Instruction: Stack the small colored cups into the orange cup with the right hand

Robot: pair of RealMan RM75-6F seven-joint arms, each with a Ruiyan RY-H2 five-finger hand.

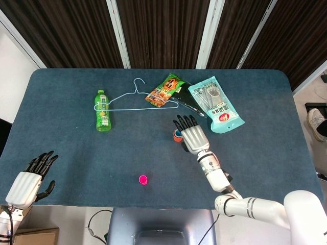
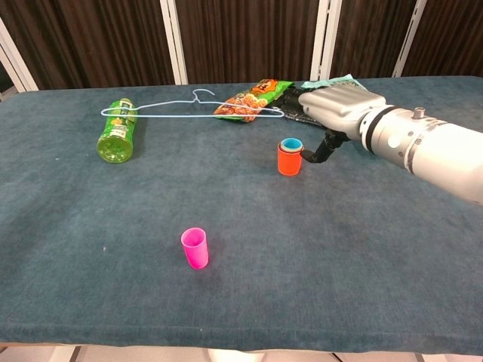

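The orange cup [image 2: 289, 162] stands upright right of the table's middle, with a blue cup [image 2: 291, 144] nested in it so that only the blue rim shows. My right hand [image 2: 337, 110] hovers just right of and above the stack, fingers spread, holding nothing; its thumb hangs close beside the cup. From the head view the right hand [image 1: 191, 136] covers a small part of the orange cup [image 1: 177, 137]. A pink cup [image 2: 195, 248] [image 1: 143, 179] stands alone near the front edge. My left hand [image 1: 29, 176] hovers open at the table's near left corner.
A green bottle [image 1: 102, 117] lies at the left under one end of a light wire hanger [image 1: 134, 99]. An orange snack bag [image 1: 164, 90] and a teal packet [image 1: 216, 104] lie at the back, behind the right hand.
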